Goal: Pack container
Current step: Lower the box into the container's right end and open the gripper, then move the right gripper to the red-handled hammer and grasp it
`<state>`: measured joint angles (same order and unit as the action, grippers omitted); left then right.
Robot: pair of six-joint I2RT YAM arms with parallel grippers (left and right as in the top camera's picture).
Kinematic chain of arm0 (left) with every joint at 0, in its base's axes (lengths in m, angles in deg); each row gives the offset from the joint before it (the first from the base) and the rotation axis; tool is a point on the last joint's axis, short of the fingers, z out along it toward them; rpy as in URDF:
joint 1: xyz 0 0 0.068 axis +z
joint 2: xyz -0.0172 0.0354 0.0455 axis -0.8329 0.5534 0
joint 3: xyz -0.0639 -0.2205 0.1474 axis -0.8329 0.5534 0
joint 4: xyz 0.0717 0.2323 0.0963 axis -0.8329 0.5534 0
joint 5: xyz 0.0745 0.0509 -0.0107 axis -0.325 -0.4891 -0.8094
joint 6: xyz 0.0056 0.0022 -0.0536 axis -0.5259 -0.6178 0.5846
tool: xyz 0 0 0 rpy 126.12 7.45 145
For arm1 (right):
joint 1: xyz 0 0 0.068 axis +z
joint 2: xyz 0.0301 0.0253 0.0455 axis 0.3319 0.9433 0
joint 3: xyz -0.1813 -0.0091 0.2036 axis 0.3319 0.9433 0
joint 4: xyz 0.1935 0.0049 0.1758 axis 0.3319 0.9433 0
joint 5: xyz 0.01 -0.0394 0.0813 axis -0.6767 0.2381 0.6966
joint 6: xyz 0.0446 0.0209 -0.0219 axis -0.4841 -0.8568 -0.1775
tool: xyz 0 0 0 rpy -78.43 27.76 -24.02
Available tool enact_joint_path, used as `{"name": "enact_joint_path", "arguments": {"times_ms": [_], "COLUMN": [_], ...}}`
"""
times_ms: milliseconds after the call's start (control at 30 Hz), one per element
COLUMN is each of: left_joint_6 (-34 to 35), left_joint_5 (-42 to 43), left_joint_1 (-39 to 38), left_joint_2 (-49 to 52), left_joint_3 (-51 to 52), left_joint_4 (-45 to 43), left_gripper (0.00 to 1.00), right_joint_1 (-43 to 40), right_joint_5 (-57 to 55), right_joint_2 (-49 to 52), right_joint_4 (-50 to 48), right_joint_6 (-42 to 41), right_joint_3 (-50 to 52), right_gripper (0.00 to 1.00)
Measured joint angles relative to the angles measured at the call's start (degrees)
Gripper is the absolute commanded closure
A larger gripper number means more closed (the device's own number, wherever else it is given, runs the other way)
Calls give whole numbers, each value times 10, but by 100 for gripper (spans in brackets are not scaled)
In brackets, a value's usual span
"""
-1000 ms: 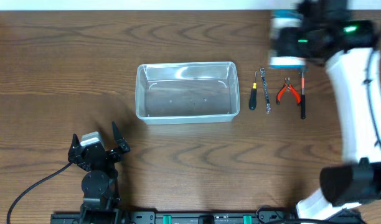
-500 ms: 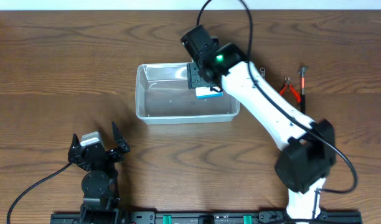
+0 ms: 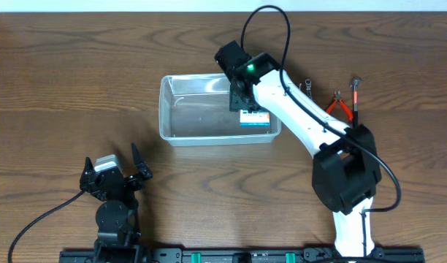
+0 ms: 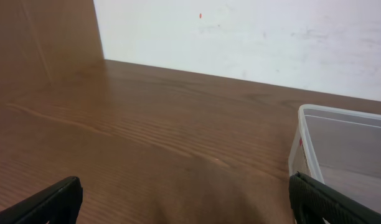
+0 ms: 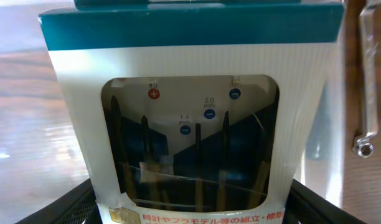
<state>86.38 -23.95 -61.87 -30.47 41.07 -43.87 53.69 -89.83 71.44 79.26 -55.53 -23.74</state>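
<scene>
The clear plastic container [image 3: 166, 109] stands in the middle of the table; its corner also shows in the left wrist view [image 4: 315, 134]. My right gripper [image 3: 243, 96] reaches over its right end and is shut on a blue-and-white box of small screwdrivers [image 3: 253, 117], held low inside the tub. In the right wrist view the box [image 5: 190, 112] fills the frame between my fingers [image 5: 72, 208]. My left gripper [image 3: 115, 174] is open and empty near the table's front left, well short of the container.
To the right of the container lie a small wrench [image 3: 309, 85], red-handled pliers [image 3: 340, 107] and a black-handled tool [image 3: 355, 102]. The wrench also shows in the right wrist view [image 5: 368, 74]. My right arm hides the table just beside the tub.
My right gripper has carried the box from the far right of the table over the container, then down into its right end. The left arm has not moved.
</scene>
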Motion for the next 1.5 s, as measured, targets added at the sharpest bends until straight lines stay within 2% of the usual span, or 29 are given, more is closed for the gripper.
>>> {"name": "enact_joint_path", "arguments": {"times_ms": [67, 167, 300, 333, 367, 600, 800, 900, 1000, 1033, 1133, 1333, 1500], "left_joint_6": [0, 0, 0, 0, 0, 0, 0, 0, 0, 0, 0, 0, 0], "left_joint_5": [0, 0, 0, 0, 0, 0, 0, 0, 0, 0, 0, 0, 0], "left_joint_1": [0, 0, 0, 0, 0, 0, 0, 0, 0, 0, 0, 0, 0], "left_joint_2": [0, 0, 0, 0, 0, 0, 0, 0, 0, 0, 0, 0, 0], "left_joint_3": [0, 0, 0, 0, 0, 0, 0, 0, 0, 0, 0, 0, 0], "left_joint_4": [0, 0, 0, 0, 0, 0, 0, 0, 0, 0, 0, 0, 0], "left_gripper": [2, 2, 2, 2, 2, 2, 2, 2, 2, 2, 2, 2, 2], "right_joint_1": [0, 0, 0, 0, -1, -38, -177, -281, -375, -405, -458, -469, -456], "right_joint_5": [0, 0, -16, -21, -26, -56, -139, -128, -75, -49, 35, 134, 153], "right_joint_2": [5, 6, -1, -7, -16, -150, -213, -202, -182, -171, -136, -66, -35], "right_joint_4": [1, -4, -28, -30, -31, 2, 86, 71, 23, 1, -58, -119, -154], "right_joint_6": [-3, -1, 31, 38, 47, 101, 124, 151, 187, 201, 247, 310, 334], "right_joint_3": [6, 10, 5, 2, -2, -23, -35, -17, 26, 46, 98, 149, 151], "right_gripper": [39, 22, 8, 2, 1, 1, 1, 1, 9, 14, 19, 15, 22]}}
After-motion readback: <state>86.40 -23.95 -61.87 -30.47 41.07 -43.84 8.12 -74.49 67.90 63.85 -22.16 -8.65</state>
